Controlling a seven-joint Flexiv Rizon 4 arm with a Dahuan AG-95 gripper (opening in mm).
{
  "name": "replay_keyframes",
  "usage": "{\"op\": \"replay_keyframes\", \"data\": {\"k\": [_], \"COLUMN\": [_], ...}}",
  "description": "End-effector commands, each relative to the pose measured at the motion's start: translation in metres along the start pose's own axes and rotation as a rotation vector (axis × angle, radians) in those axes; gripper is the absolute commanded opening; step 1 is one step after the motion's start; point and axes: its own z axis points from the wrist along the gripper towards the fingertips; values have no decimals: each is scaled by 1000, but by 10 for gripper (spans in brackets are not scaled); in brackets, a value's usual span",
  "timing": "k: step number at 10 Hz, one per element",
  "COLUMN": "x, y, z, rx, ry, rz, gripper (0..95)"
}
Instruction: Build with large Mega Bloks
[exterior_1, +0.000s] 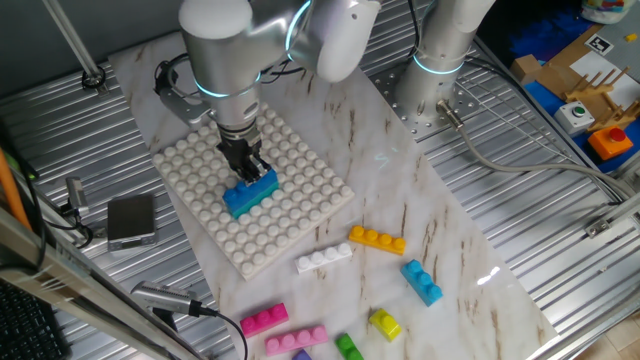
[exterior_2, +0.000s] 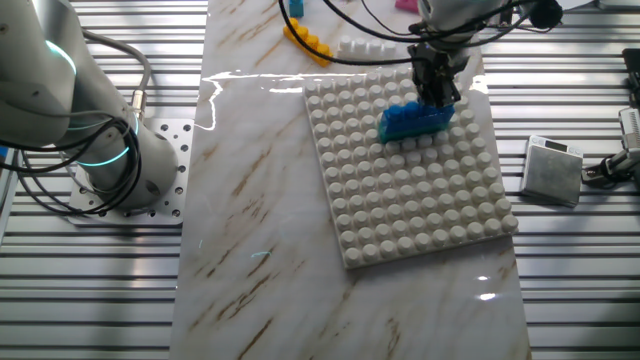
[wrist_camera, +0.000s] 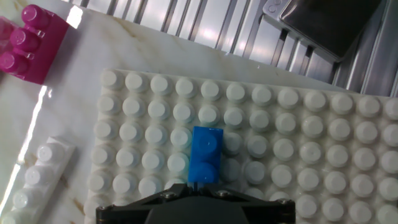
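Listing left to right: white baseplate (exterior_1: 300, 215), studs bare; blue brick (exterior_1: 250, 194) pinched in your gripper (exterior_1: 248, 168) near the plate's middle, seated or not cannot be told; spare orange brick (exterior_1: 377, 239) beside. Risk: releasing skewed leaves studs unmated, so you lift it loose
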Motion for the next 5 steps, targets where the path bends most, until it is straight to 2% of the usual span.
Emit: {"op": "replay_keyframes", "data": {"k": [1,3,5], "x": [-2,-1,0], "y": [0,0,2], "z": [19,20,16], "rx": [3,7,13], "ry": [2,3,6], "rz": [-2,-9,-13], "gripper": [0,0,0]}}
